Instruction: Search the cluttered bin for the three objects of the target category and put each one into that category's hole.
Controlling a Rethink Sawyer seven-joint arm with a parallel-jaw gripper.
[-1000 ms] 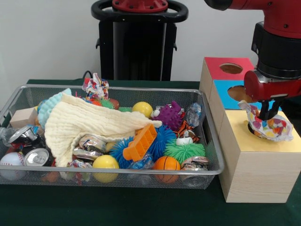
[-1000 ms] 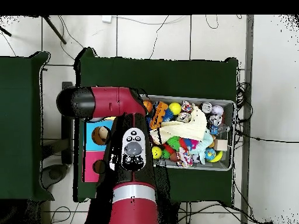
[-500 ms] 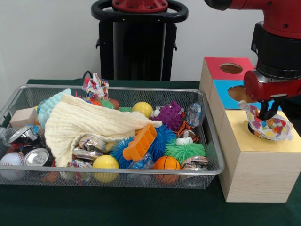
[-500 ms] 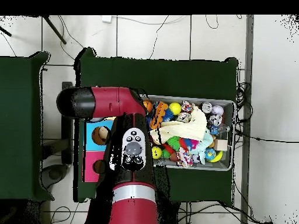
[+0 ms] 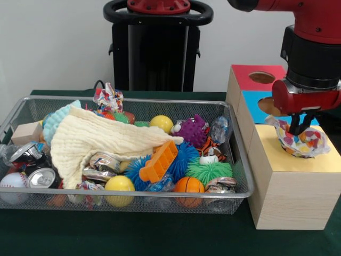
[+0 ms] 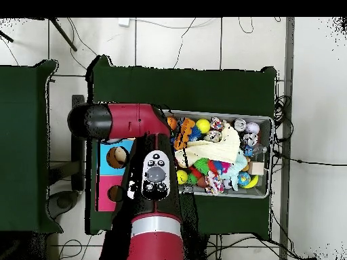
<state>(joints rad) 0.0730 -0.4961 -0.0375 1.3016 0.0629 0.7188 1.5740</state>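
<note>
Sitting nearest in the front view, the wire-mesh bin [image 5: 234,194] holds a small orange basketball [image 5: 188,185], a yellow ball [image 5: 119,184] and crushed silver drink cans [image 5: 41,177] along its near wall. Behind these lie an orange ridged plastic block [image 5: 158,161], blue [image 5: 184,154] and green [image 5: 209,171] spiky balls, and a cream knitted cloth [image 5: 98,140] draped across the left half; a purple spiky toy [image 5: 192,130] sits farther back. Beside the bin stands the pale wooden box with coloured tops [image 5: 287,197]. On its yellow section, over the hole, rests the crumpled clear wrapper with multicoloured spots [image 5: 298,140], and the black gripper [image 5: 295,126] of the red arm pinches the wrapper's top edge between its closed fingers. Beyond lie the blue and red sections, the red hole [image 5: 261,77] uncovered. From overhead the arm [image 6: 152,176] hides the wrapper.
</note>
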